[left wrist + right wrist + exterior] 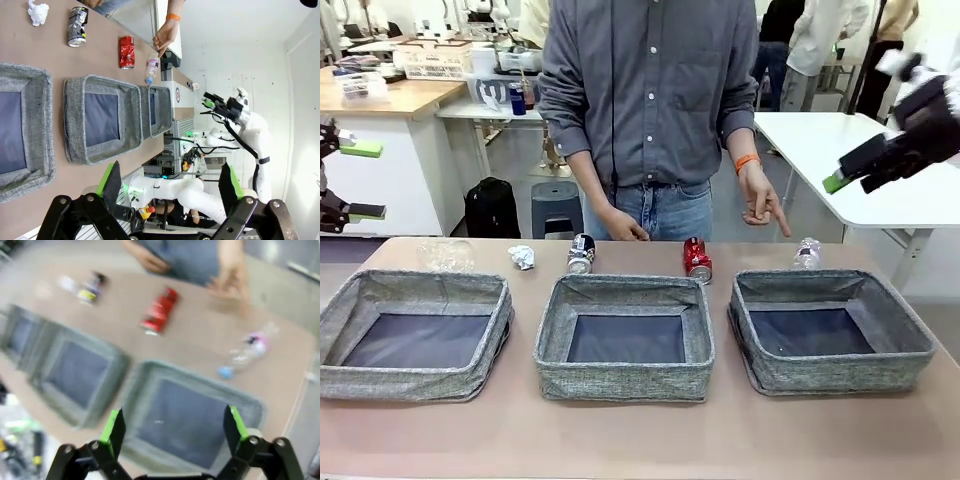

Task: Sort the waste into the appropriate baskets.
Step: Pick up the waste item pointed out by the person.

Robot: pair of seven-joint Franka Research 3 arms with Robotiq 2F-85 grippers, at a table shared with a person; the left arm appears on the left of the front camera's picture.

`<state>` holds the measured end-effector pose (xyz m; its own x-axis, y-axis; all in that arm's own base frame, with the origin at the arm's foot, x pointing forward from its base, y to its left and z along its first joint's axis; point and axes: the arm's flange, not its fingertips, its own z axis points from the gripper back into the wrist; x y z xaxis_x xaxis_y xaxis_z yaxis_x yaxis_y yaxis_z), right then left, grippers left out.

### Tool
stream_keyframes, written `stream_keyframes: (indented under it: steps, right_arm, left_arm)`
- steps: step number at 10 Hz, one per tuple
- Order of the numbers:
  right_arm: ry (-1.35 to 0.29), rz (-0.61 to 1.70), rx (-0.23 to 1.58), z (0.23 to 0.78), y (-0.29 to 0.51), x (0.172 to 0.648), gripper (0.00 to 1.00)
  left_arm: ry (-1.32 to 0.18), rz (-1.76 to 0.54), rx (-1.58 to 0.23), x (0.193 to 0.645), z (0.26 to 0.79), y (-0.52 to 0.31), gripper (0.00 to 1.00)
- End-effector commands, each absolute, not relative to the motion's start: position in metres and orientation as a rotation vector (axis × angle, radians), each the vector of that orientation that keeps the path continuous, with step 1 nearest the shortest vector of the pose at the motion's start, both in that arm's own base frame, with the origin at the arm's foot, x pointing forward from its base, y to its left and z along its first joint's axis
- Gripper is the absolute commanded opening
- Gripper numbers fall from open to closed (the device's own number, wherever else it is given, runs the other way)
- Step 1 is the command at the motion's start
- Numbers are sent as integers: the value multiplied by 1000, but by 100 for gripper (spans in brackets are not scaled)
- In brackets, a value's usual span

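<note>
The left gripper (170,180) hung released, its green-padded jaws spread wide with nothing between them, raised above the left end of the table (640,440). The right gripper (842,178) was likewise released and empty, held high off to the right. Its own wrist view looked down over the right basket (840,375).

Three grey fabric baskets sat in a row on the near half of the brown table: the right one, the middle basket (625,380) and the left basket (415,383). All showed bare dark bottoms.

The waste lay in a line on the table just behind the baskets. From the robot's left, it ran as follows: a crumpled clear bottle (445,255), a small white-silver wad (521,257), a black-and-white can (581,253), a red can (697,260), and a clear bottle with a pink label (807,254). The last lay behind the right basket. In the blurred right wrist view, its blue cap seemed to point toward that basket.

A person in a grey shirt stood at the far edge. One hand (760,200), with an orange wristband, pointed a finger down near the pink-label bottle.
</note>
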<state>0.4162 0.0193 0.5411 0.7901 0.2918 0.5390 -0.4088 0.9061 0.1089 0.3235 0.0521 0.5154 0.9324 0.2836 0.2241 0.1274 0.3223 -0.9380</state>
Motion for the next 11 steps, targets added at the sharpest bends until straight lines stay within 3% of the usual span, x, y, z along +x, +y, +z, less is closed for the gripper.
stream_keyframes:
  steps: [1, 3, 4, 9, 11]
  right_arm:
    - [-268, 331, -319, 530, 6, 451, 100]
    - [-403, 108, -108, 533, 3, 458, 100]
    - [-459, 363, -57, 511, 4, 453, 100]
    - [-373, 268, -58, 503, -4, 468, 100]
    - [-313, 210, -40, 487, -1, 498, 100]
  left_arm:
    - [-399, 86, -1267, 325, 517, 51, 100]
    - [-399, 86, -1267, 325, 517, 51, 100]
    - [-399, 86, -1267, 325, 517, 51, 100]
    - [-399, 86, -1267, 325, 517, 51, 100]
    - [-399, 86, -1267, 325, 517, 51, 100]
